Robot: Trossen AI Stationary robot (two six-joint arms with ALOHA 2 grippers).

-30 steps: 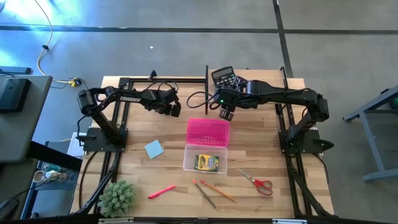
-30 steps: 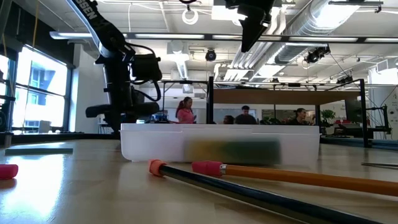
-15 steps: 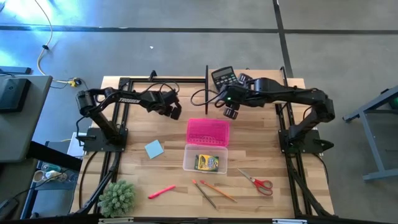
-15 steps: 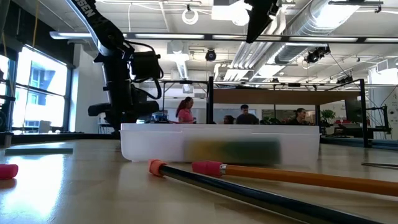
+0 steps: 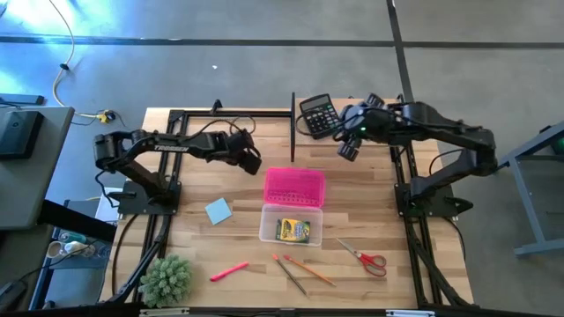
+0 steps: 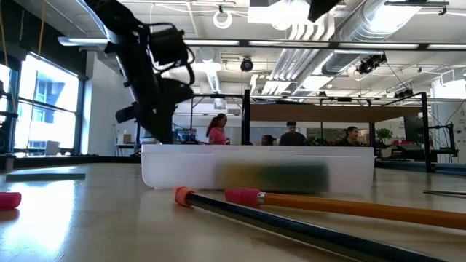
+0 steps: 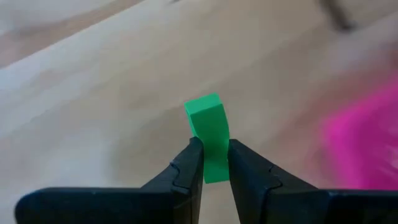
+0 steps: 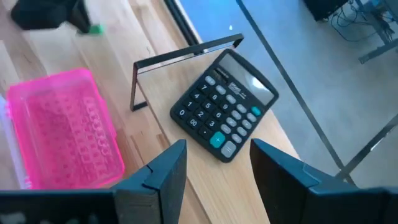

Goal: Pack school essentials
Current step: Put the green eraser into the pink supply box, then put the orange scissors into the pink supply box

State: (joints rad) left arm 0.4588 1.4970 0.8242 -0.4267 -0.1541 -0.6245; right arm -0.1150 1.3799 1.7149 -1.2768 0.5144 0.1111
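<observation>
My left claw [image 7: 214,163] is clenched on the eraser [image 7: 209,134] (green, upright between the fingers), held above bare wood just left of the pink lid [image 5: 294,187]. The clear box [image 5: 291,223] in front of that lid holds the crayons [image 5: 293,231]. Note pad [image 5: 218,210], pen [image 5: 229,271], pencils [image 5: 302,270] and scissors [image 5: 364,257] lie loose on the table. Farther back, my right claw [image 8: 217,167] hangs released, empty, over the calculator [image 8: 225,105].
</observation>
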